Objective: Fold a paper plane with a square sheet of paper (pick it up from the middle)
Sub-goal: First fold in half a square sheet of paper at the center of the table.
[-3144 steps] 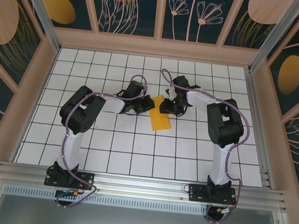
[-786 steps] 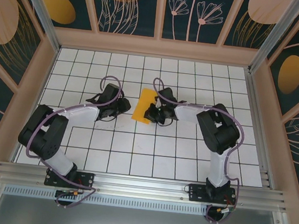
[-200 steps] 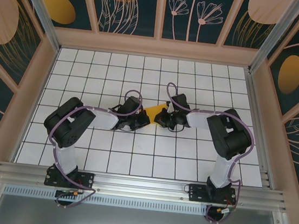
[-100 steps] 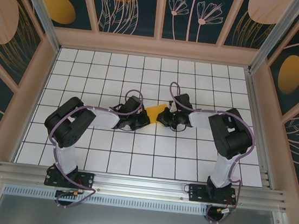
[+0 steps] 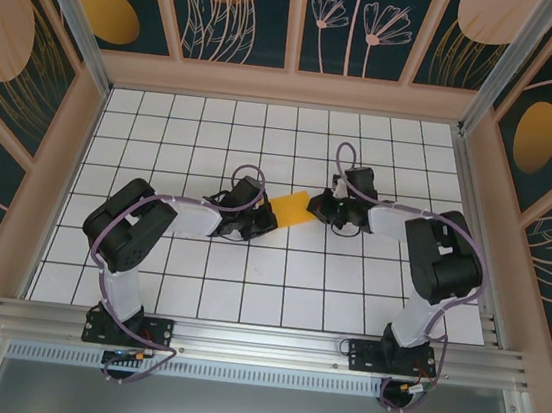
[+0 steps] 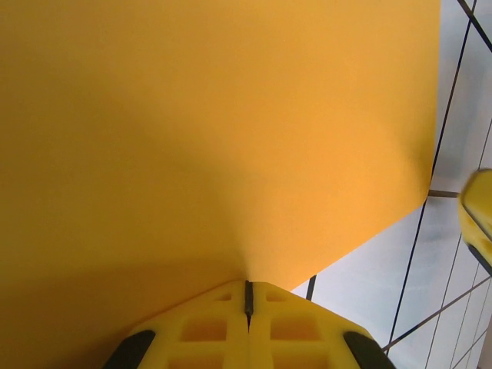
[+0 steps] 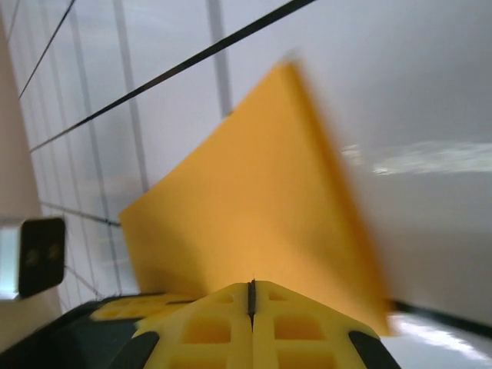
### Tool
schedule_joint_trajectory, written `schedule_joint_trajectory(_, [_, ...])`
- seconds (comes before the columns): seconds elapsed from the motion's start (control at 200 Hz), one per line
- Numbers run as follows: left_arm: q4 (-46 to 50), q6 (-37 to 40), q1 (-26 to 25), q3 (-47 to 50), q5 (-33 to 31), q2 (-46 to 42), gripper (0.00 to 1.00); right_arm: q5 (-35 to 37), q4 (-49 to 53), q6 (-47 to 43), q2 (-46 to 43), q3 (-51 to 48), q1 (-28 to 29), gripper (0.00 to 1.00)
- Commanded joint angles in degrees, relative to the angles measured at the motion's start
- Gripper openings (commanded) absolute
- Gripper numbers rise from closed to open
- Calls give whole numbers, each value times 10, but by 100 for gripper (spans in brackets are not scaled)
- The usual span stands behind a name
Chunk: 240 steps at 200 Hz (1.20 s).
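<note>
1. From the top camera, the left hand (image 5: 262, 222) and the right hand (image 5: 318, 210) faced each other over the white gridded table (image 5: 249, 264). The folded orange-yellow sheet of paper (image 5: 289, 208) lay between them. It touched the left hand's tips and sat just beside the right hand's.
2. In the left wrist view, the left hand (image 6: 247, 296) had its yellow fingers pressed together. The sheet of paper (image 6: 215, 131) spread directly ahead and met the tips. Whether a layer was caught between the fingers could not be told. Table (image 6: 461, 154) tiles showed to the right.
3. In the right wrist view, the right hand (image 7: 251, 296) was pressed together too, pinching nothing visible. The sheet of paper (image 7: 254, 215) lay flat on the table (image 7: 400, 84) just ahead of its tips.
</note>
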<state>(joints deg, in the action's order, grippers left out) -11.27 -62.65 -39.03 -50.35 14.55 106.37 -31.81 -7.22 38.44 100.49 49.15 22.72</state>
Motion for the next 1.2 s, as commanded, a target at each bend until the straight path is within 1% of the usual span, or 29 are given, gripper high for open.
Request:
schedule_joint_trajectory(0.0, [56, 10, 0, -3, -21, 21, 0, -9, -11, 0, 3, 10, 37, 0])
schedule_joint_trajectory(0.115, [58, 10, 0, -3, -22, 20, 0, -5, -23, 19, 31, 12, 57, 0])
schedule_joint_trajectory(0.195, [59, 12, 0, -4, -22, 18, 0, -22, -42, 21, 48, 13, 62, 0])
schedule_joint_trajectory(0.33, [65, 13, 0, -9, -24, 16, 0, -26, -39, 13, 80, 17, 51, 0])
schedule_joint_trajectory(0.47, [73, 14, 0, -9, -28, 14, 0, -1, -16, -5, 77, 5, 21, 0])
schedule_joint_trajectory(0.626, [72, 18, 0, -6, -30, 13, 0, 24, -12, -29, 58, -25, -42, 0])
schedule_joint_trajectory(0.791, [77, 26, 0, -9, -33, 8, 0, 38, 1, -43, 42, -18, -83, 0])
schedule_joint_trajectory(0.871, [77, 28, 0, -10, -34, 7, 0, 39, 2, -44, 12, -14, -82, 0])
schedule_joint_trajectory(0.986, [62, 29, 0, -9, -31, 0, 0, -12, -41, -27, -26, -29, -68, 0])
schedule_joint_trajectory(1.026, [60, 32, 0, -11, -31, -3, 0, -19, -49, -20, -34, -32, -59, 0])
schedule_joint_trajectory(1.126, [55, 36, 0, -16, -27, -6, 0, -32, -72, -2, -36, -42, -30, 0])
schedule_joint_trajectory(1.196, [45, 35, 0, -18, -20, -3, 0, -37, -70, 8, -15, -35, -9, 0])
